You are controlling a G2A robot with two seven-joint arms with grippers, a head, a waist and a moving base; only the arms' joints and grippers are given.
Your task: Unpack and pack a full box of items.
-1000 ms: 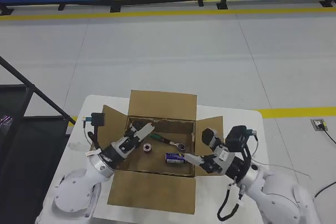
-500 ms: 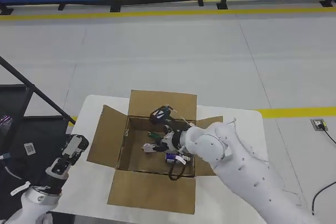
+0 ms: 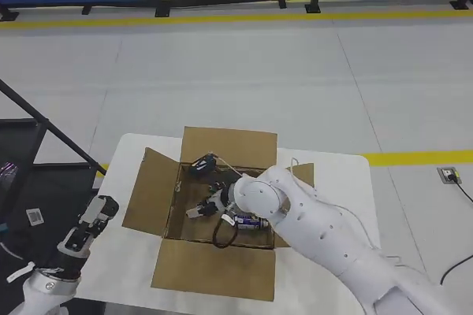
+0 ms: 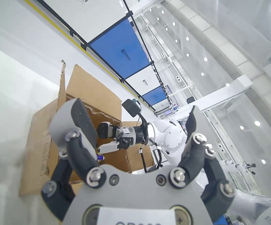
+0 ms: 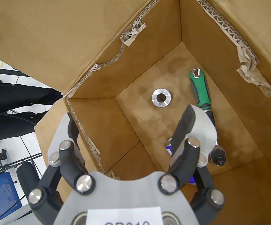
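Observation:
An open cardboard box stands in the middle of the white table. My right gripper hangs open over the box's left half, nothing between its fingers. From its wrist, the right gripper looks down at the box floor. There lie a silver ring, a green-handled ratchet and a blue cylinder, half hidden by a finger. The blue cylinder shows under the arm. My left gripper is open and empty, off the table's left edge; the left gripper points upward, past the box.
The box's four flaps are folded outward; the near flap covers the table's front. A black rack stands left of the table. Bare table lies right of the box.
My left arm has pulled out of the box to the table's lower left. My right arm has swung from the box's right side across it, and its gripper now hangs over the left half.

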